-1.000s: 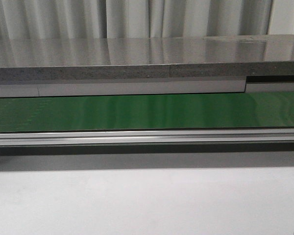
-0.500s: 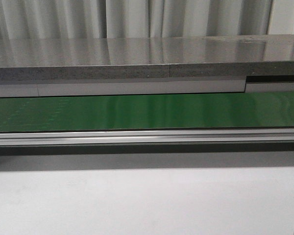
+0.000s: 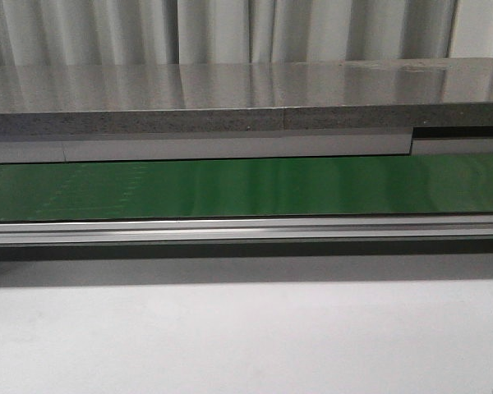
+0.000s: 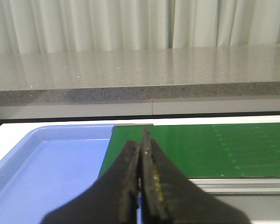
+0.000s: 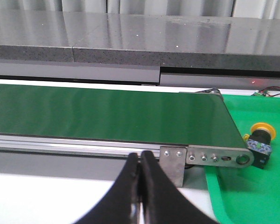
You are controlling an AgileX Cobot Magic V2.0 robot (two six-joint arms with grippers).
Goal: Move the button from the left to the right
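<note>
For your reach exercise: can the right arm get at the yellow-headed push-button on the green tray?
Probably yes: the yellow-headed black push-button sits uncovered on the green tray, beside the conveyor's metal end bracket. The right end effector is shut, holding nothing.

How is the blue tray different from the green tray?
The blue tray is light blue and shows nothing in it; the green tray is bright green and holds the button. The blue tray sits at one end of the conveyor belt, the green tray at the other. Both are shallow.
</note>
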